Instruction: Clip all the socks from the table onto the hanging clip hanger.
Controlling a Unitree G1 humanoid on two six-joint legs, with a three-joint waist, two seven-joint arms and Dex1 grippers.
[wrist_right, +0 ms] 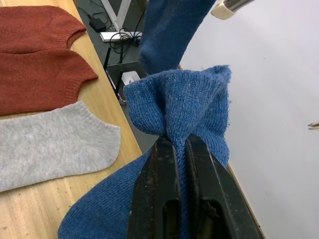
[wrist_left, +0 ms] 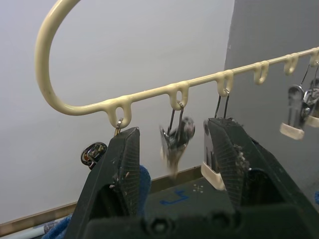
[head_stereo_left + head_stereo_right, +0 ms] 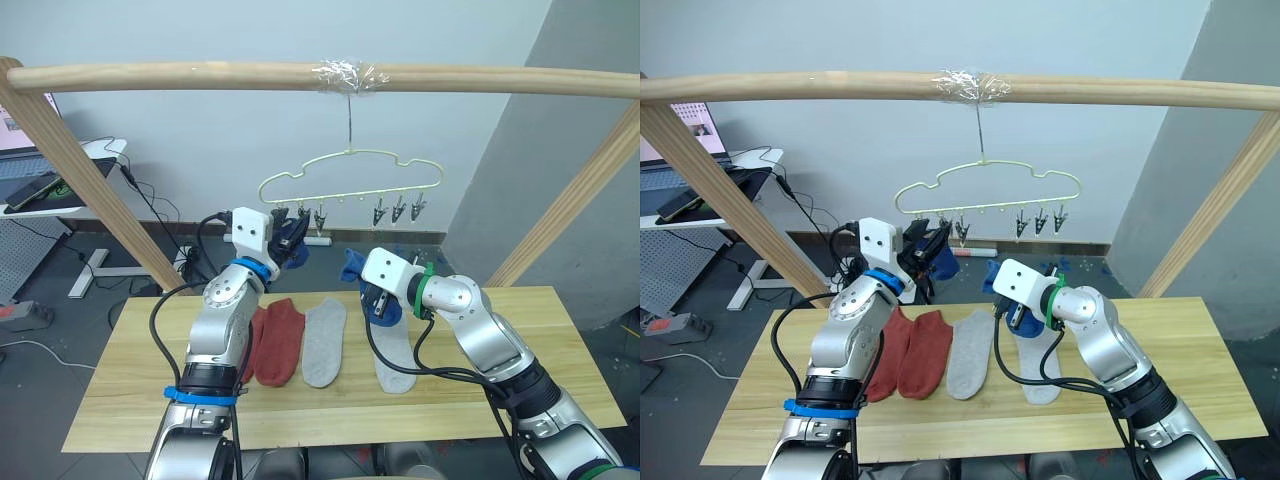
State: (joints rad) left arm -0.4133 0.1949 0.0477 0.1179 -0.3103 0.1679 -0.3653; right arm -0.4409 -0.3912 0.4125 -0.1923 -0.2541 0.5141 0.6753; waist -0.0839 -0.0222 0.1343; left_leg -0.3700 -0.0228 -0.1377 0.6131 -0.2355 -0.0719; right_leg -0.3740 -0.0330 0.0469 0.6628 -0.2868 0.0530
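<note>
The pale yellow-green clip hanger [image 3: 350, 160] hangs from the pole, with grey clips [image 3: 398, 210] along its bar. My left gripper [image 3: 291, 238] is raised at the hanger's left end. It is open, its fingers [image 2: 124, 159] on either side of one clip [image 2: 174, 142]. A blue sock [image 3: 298, 256] hangs just behind it. My right gripper [image 3: 384, 306] is shut on a second blue sock [image 1: 179, 109], held just above the table [image 3: 560, 340]. On the table lie two rust-red socks [image 3: 281, 340], a grey sock [image 3: 324, 342] and another grey sock [image 3: 394, 358] under my right gripper.
The round wooden pole frame [image 3: 200, 76] spans the scene, and its slanted legs [image 3: 90, 180] stand at both table ends. A desk with a laptop [image 3: 40, 190] and cables is at the back left. Bare wood lies at the table's right end.
</note>
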